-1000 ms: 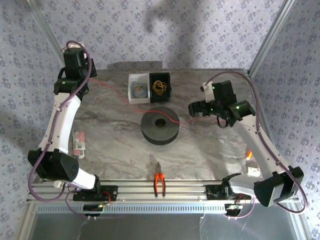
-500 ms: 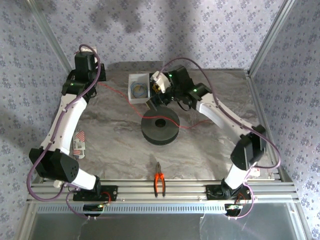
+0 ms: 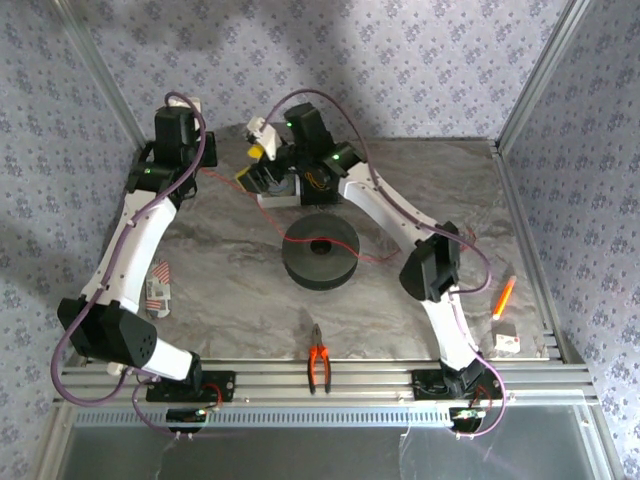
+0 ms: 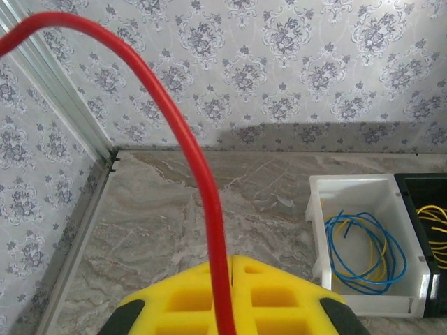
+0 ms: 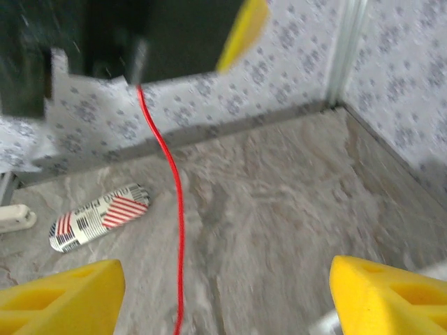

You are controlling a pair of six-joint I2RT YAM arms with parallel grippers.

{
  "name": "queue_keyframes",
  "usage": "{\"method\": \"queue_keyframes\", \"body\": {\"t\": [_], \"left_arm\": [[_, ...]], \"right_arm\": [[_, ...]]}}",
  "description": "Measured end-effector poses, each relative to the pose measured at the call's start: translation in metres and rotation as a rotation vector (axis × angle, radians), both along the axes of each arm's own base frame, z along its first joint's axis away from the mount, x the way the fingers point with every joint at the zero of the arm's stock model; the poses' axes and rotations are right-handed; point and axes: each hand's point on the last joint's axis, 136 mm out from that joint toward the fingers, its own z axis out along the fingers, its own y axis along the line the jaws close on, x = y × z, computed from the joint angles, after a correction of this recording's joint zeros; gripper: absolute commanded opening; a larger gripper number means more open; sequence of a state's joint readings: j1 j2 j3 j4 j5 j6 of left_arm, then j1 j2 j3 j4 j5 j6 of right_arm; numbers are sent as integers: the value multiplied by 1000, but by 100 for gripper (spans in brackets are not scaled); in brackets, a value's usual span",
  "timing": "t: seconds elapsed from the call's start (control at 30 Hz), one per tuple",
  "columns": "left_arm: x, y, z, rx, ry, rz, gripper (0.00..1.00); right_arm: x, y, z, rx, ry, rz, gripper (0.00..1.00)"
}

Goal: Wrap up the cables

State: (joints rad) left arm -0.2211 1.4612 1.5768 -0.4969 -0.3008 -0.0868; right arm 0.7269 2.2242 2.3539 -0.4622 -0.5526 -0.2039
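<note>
The left gripper (image 4: 223, 283) was clamped on the red cable (image 4: 201, 167), which ran over the table (image 3: 220, 290) to the spool (image 3: 320, 265). The right gripper (image 5: 223, 300) stood wide open, the cable showing between its fingers.

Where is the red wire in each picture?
Top external: the red wire runs from the back left, by the left arm, down to the black spool.
Left wrist: it arcs from the top left corner down the middle into the yellow left tool at the bottom.
Right wrist: a thin line left of centre, running top to bottom.
Shared landmark: the grey marbled table under the wire.
</note>
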Motion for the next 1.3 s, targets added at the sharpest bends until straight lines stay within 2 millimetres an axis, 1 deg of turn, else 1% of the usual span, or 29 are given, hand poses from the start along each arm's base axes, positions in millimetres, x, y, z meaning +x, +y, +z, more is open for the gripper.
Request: {"method": "queue_keyframes", "body": {"t": [0.1, 0.2, 0.27, 0.3, 0.4, 0.43, 0.47, 0.5, 0.57, 0.6, 0.77, 0.9, 1.0, 1.13, 1.3], "left_arm": [[0, 0, 0, 0, -1, 1, 0], [0, 0, 0, 1, -1, 2, 0], [0, 0, 0, 1, -1, 2, 0], [0, 0, 0, 0, -1, 1, 0], [0, 0, 1, -2, -3, -1, 0], [0, 0, 1, -2, -4, -2, 0], [0, 0, 1, -2, -4, -2, 0], [0, -1, 1, -4, -4, -4, 0], [0, -1, 2, -7, -6, -6, 0], [0, -2, 2, -8, -8, -7, 0], [0, -3, 2, -20, -7, -17, 0], [0, 2, -3, -37, 6, -11, 0], [-3, 13, -8, -53, 18, 7, 0], [-9, 25, -12, -75, 38, 25, 0], [-16, 27, -12, -80, 52, 22, 0]], "right_arm": [[-6, 17, -9, -1, 20, 45, 75], [-13, 26, -29, -24, 65, 78, 72], [-16, 29, -41, -43, 94, 90, 63], [-17, 30, -45, -49, 105, 93, 60], [-17, 31, -57, -66, 135, 90, 48], [-16, 31, -60, -70, 139, 89, 41], [-16, 31, -62, -75, 141, 86, 31], [-15, 30, -64, -81, 144, 80, 25], [-12, 29, -67, -94, 139, 64, 2], [-11, 28, -68, -101, 140, 53, 0], [-4, 25, -74, -132, 102, 25, 0], [-4, 21, -75, -142, 65, 24, 0], [-7, 17, -69, -143, 34, 32, 0], [-13, 12, -57, -127, -9, 44, 0], [-19, 6, -47, -120, -37, 50, 0]]}}
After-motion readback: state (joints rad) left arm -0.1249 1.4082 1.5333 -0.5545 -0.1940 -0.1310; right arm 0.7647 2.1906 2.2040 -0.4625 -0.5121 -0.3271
